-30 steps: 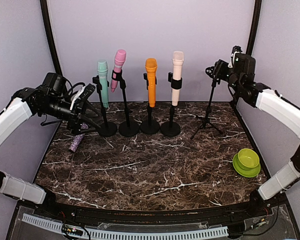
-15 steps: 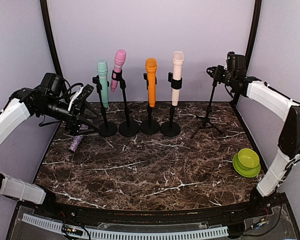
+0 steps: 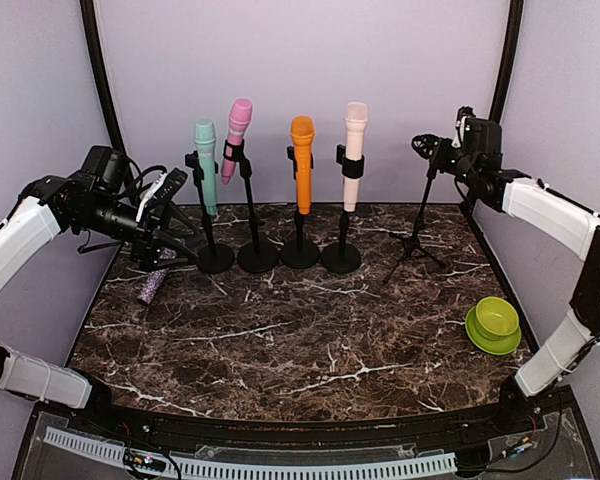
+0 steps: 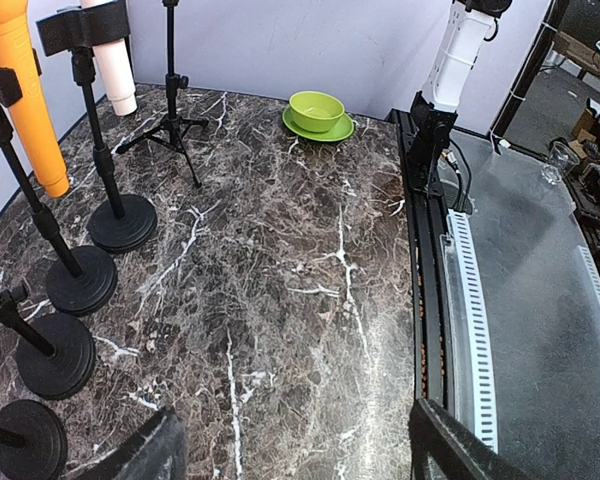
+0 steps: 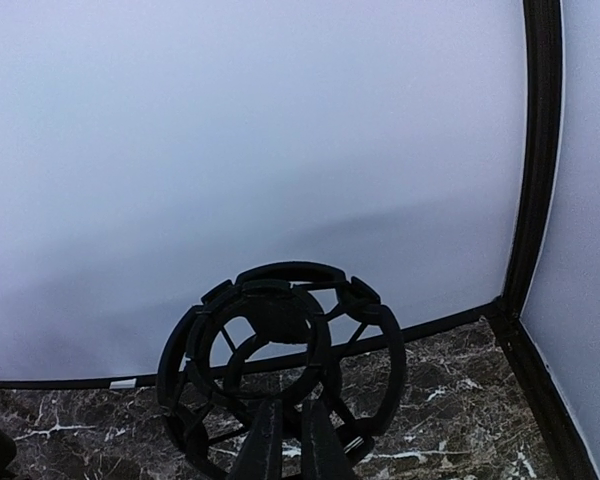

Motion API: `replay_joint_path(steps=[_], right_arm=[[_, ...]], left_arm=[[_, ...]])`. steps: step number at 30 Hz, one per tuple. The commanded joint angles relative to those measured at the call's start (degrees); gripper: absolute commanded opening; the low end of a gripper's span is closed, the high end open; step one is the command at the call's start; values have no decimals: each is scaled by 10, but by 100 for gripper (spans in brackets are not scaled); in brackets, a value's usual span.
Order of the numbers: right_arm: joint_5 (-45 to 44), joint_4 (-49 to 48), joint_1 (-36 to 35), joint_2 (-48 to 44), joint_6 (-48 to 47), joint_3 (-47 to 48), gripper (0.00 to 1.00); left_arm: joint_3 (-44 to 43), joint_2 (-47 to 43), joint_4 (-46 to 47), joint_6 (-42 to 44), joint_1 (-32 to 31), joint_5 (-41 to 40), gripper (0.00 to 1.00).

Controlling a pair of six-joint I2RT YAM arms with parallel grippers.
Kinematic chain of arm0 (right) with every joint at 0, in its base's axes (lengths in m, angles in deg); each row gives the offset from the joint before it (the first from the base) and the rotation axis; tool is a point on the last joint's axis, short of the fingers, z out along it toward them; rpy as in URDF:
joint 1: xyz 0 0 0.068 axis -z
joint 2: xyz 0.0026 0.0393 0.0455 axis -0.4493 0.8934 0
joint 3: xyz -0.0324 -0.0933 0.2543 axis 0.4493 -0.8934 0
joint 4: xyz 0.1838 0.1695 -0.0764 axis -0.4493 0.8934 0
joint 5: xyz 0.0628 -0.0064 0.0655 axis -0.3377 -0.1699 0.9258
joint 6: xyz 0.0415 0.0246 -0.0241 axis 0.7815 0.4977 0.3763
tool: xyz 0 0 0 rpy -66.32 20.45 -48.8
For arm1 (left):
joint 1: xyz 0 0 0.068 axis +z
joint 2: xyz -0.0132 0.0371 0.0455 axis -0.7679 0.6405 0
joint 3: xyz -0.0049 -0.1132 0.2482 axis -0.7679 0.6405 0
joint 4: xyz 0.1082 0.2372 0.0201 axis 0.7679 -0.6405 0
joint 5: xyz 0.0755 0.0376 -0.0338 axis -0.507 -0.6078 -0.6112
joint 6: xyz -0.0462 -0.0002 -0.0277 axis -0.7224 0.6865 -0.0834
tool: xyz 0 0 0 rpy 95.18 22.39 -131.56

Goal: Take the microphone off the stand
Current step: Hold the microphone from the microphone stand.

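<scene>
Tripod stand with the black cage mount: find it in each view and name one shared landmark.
Top external: tripod stand at the table's right rear, right of the cream microphone.
Left wrist: upper left, beyond the cream microphone; top cut off.
Right wrist: only its cage mount, bottom centre.
Shared landmark: the dark marble tabletop.

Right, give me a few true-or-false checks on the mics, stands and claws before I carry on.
1. The orange microphone sits in its stand. True.
2. The black shock mount holds a microphone. False: it is empty.
3. The right claw is open. False: it is shut.
4. The left claw is open and holds nothing. True.
5. The green bowl lies upside down on the table. False: it stands upright on a green plate.
</scene>
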Motion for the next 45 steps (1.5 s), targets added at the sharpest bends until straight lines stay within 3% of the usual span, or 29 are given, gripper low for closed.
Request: replay_joint_path(steps=[1,5,12,16,19,27,34,38,45], right_arm=[[-8,107,-5,32,-21,-45,0],[-1,115,-10,38,-27,-14,3],[55,135,-18,37,-17,139,53],[65,123,-32,24,-22,181,70],[56,115,-45,0,-34,185,77],[66,51,-139,-86,-108,106,83],[154,67,-214,-63,-162,69,88],[118,59,-243,-45,-189,49,95],[49,18,-250,-7,-182,33,92]], left_arm=[[-5,-1,-6,0,4,16,78],[-2,-4,-6,0,4,15,78],[-13,-1,-1,-13,4,14,78],[-12,-2,-5,-13,4,12,78],[-17,-1,-11,-12,4,12,78],[-29,8,-14,-26,4,22,79],[-42,16,-11,-43,4,30,79],[-41,15,-15,-39,4,29,79],[-42,15,-8,-45,4,35,79]])
